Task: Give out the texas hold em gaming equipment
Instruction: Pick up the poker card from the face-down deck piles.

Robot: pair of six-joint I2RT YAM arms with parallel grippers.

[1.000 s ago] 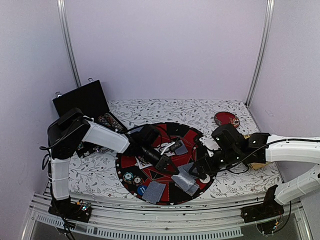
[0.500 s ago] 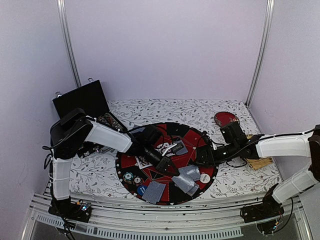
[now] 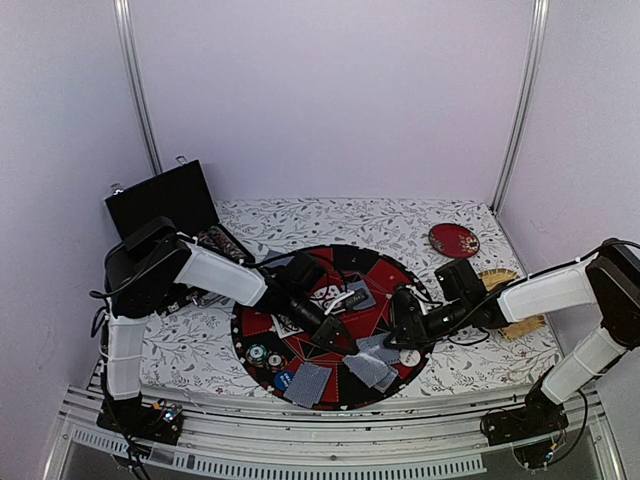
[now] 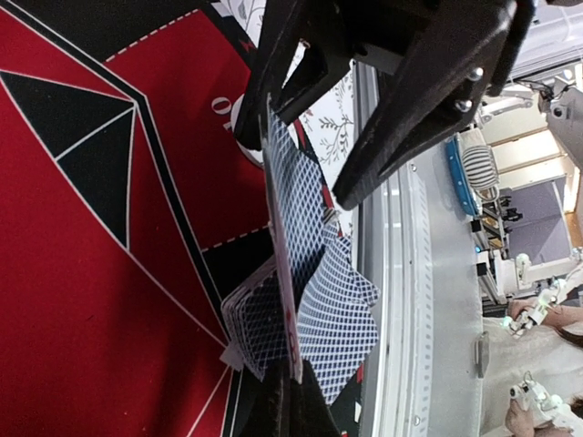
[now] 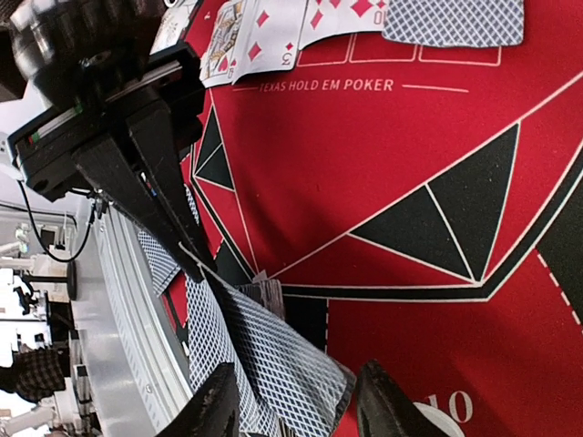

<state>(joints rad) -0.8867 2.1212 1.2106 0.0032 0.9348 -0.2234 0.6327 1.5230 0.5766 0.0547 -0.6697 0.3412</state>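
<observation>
A: Two claws on one card, as we read it. Starting at our left: the left claw point(image 4: 287, 407) is pinched tight on a grey-blue lattice-backed playing card point(image 4: 293, 209), held on edge above the round red-and-black felt poker mat point(image 3: 385, 282).

B: We agree. Under it lies a loose heap of the same cards point(image 4: 337, 319), near the mat's front rim. And further right?

A: The right claw point(image 4: 301, 168) sits with its fingers part-spread, one on either side of that card's free end. We cannot see either pad touching it.

B: So we judge the step a hand-over: one card passing from left to right, to be dealt out. What does the next move call for?

A: We would want the right fingers to meet squarely on the card's flat faces before the left lets go; it is thin and could slip or bend. Then it needs lifting clear of the heap, so no neighbours drag along.

B: The white round button disc point(image 3: 410, 356) lies just beside the heap, to its right; we would steer clear of it.
</observation>
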